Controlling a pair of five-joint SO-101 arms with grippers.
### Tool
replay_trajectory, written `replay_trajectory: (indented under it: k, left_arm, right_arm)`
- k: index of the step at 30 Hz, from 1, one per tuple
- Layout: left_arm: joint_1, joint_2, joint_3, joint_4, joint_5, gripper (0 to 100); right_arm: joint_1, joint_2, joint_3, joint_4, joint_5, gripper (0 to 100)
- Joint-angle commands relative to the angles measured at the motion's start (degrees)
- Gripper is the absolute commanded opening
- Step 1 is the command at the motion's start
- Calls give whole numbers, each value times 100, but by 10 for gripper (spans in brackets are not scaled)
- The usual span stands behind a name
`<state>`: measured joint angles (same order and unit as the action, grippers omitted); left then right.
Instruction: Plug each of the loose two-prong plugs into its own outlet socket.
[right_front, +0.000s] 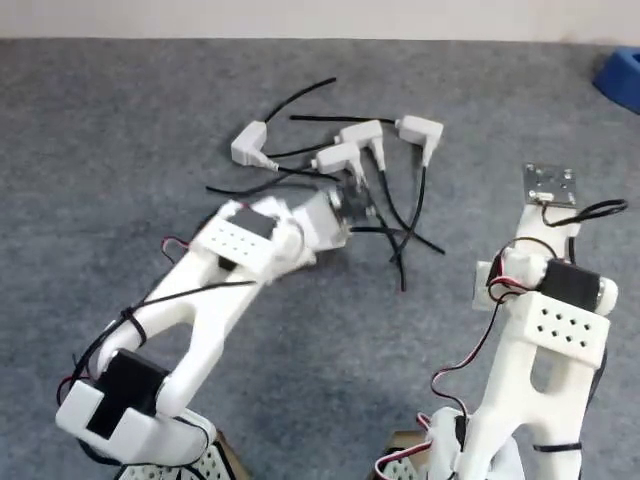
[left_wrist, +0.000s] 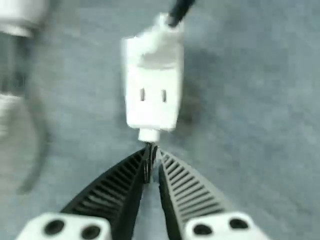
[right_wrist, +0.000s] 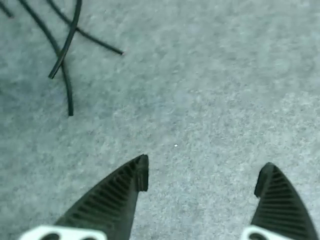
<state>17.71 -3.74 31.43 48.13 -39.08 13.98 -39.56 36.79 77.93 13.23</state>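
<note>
Several white plugs and sockets with black cords lie bunched on the grey carpet, among them a plug, a second piece and a third. My left gripper sits at the near edge of this bunch. In the left wrist view a white outlet socket shows two slots, its cord leading away. The left gripper is shut, pinching the small nub at the socket's near end. My right gripper hangs open over bare carpet, to the right of the bunch.
Loose black cord ends lie on the carpet beyond the right gripper. A blue object sits at the far right corner. The right arm stands at the right side, the carpet around it bare.
</note>
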Motion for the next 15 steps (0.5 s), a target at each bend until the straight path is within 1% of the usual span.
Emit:
replay_trajectory:
  k: [1, 5, 8, 9, 11, 13, 14, 15]
  left_arm:
    - [-391, -13, -664, -730, -35, 34]
    - [-673, 286, -1095, -1336, -35, 35]
    - [-848, 927, -1543, -1415, -35, 40]
    - [-919, 1156, -1710, -1371, -35, 58]
    - [-1033, 1508, -1965, -1152, -26, 121]
    - [-1059, 1622, -2193, -598, -26, 179]
    - [-1059, 1560, -2290, -237, -26, 189]
    - [-1059, 1411, -2352, 105, -26, 177]
  right_arm:
    - [-110, -259, 180, 4, -35, 329]
    - [-110, -910, 796, -268, -105, 329]
    - [-110, -1622, 1323, -400, -97, 329]
    - [-110, -1868, 1481, -400, -88, 329]
    - [-119, -2369, 1710, -356, -105, 329]
    - [-224, -2914, 1833, -286, -105, 329]
    - [-303, -3213, 1859, -171, -105, 329]
    - [-400, -3547, 1895, -110, -62, 329]
